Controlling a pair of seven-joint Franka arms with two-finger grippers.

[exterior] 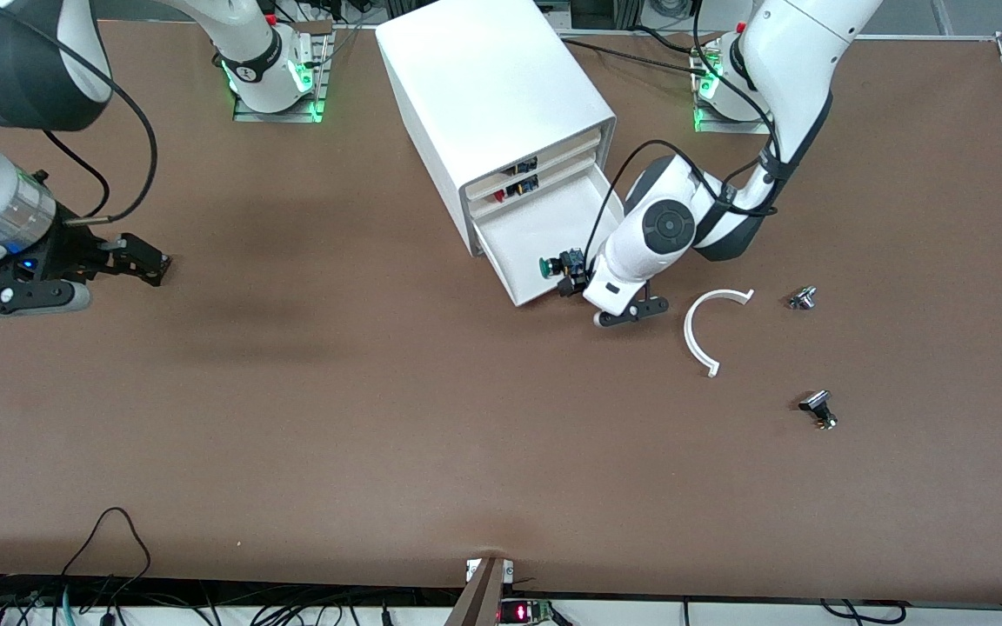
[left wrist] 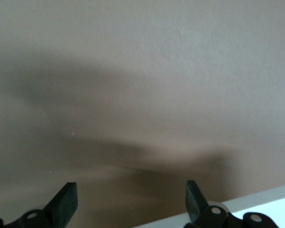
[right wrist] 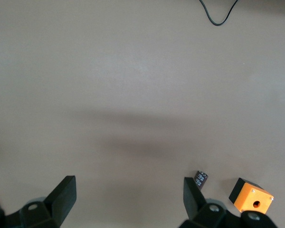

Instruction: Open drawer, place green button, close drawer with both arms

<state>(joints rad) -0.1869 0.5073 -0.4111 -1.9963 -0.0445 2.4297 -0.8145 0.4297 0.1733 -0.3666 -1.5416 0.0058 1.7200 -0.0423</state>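
Front view: the shallow white plastic drawer (exterior: pixel 529 233) stands pulled out of the boxy white cabinet (exterior: pixel 492 96), and the small green-capped, black-bodied button (exterior: pixel 558 265) lies inside, at its front corner. The left gripper (exterior: pixel 631 313) hangs just beside that corner over the matte brown table (exterior: pixel 362 417), near a curved white plastic strip (exterior: pixel 710 329).

Left wrist view: black fingers (left wrist: pixel 64 202) spread wide.

Right wrist view: the waiting right gripper (right wrist: pixel 128 202) has fingers (right wrist: pixel 61 197) spread over bare tabletop, an orange box with a hole (right wrist: pixel 251 195) nearby.

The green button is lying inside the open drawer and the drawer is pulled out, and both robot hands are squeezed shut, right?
Not quite. The button does lie in the pulled-out drawer, but the left gripper and right gripper are open, as both wrist views show.
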